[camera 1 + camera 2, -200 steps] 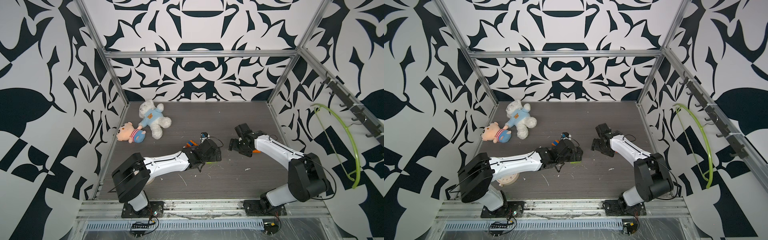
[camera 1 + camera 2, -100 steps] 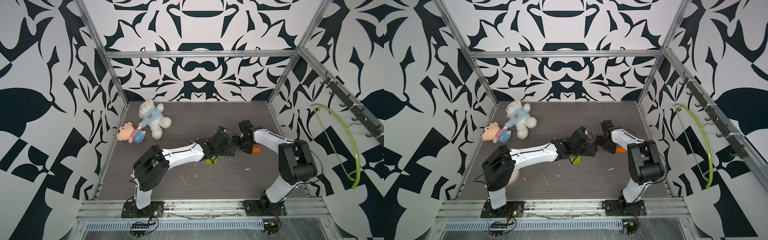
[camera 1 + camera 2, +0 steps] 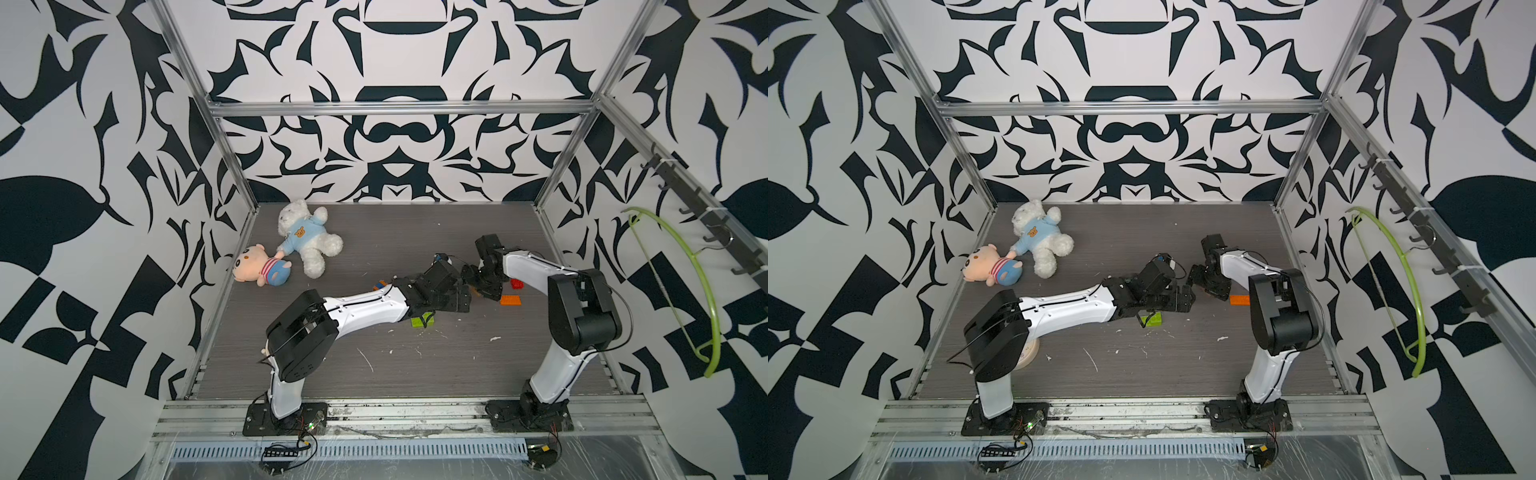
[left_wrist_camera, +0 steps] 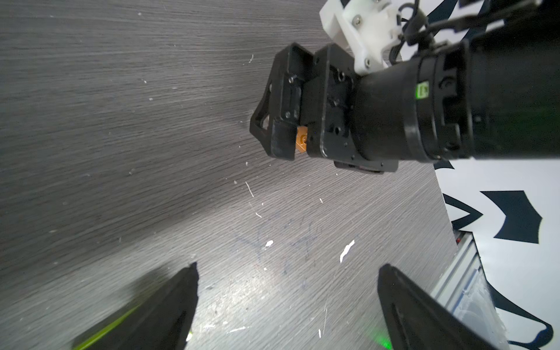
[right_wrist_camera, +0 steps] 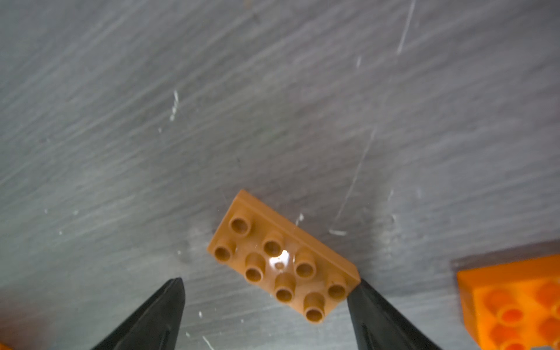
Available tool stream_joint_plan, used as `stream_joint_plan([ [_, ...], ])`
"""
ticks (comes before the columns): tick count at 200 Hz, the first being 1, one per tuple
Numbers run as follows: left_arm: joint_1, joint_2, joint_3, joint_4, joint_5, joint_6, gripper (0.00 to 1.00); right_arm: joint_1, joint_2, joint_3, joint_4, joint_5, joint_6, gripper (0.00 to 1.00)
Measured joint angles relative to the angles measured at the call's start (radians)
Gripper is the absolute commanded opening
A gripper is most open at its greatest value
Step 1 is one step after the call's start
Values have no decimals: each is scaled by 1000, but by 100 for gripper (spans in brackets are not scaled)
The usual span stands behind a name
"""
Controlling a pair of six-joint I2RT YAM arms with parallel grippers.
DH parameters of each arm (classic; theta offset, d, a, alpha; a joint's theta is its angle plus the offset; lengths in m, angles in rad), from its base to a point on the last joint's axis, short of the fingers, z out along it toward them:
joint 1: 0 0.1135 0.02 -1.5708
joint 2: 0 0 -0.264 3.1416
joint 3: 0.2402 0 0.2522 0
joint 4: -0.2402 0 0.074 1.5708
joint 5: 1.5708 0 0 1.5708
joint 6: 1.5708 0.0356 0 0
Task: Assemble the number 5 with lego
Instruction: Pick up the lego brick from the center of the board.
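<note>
Right, the right claw is down low over the tabletop with its jaws spread wide, and the brown brick lies flat and studs up between the two fingers. The brick sits skewed across the gap: one corner is right at a fingertip, touching or just short of it, I cannot tell which, and the other finger is well clear, so nothing is gripped. Off to the side in that wrist view an orange brick rests on the wood, apart from the brown one. Now the left claw: it is wide open too, with nothing between its fingers but bare scuffed board, and it looks straight at the right claw, a sliver of brown showing under that claw's body. From above, both claws meet nose to nose near the middle of the tabletop, close but not locked on anything. A lime green brick sits just beside the left arm's wrist on the near side, and a red brick lies near the orange one by the right forearm. Far back on the left, a white plush bear and a pink-faced plush doll lie touching, well away from the bricks.
</note>
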State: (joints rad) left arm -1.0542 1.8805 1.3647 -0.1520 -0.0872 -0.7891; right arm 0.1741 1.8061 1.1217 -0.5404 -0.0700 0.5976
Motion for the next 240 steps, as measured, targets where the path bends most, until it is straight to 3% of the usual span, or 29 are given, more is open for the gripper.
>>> stream_joint_plan([
  [47, 0, 0, 0, -1, -1, -8, 99, 0, 27, 32, -21, 12, -32, 82],
  [138, 0, 0, -7, 0, -6, -23, 99, 45, 105, 128, -118, 106, -71, 86],
  [240, 0, 0, -32, 6, -19, -26, 99, 46, 137, 175, -154, 112, 38, 86],
])
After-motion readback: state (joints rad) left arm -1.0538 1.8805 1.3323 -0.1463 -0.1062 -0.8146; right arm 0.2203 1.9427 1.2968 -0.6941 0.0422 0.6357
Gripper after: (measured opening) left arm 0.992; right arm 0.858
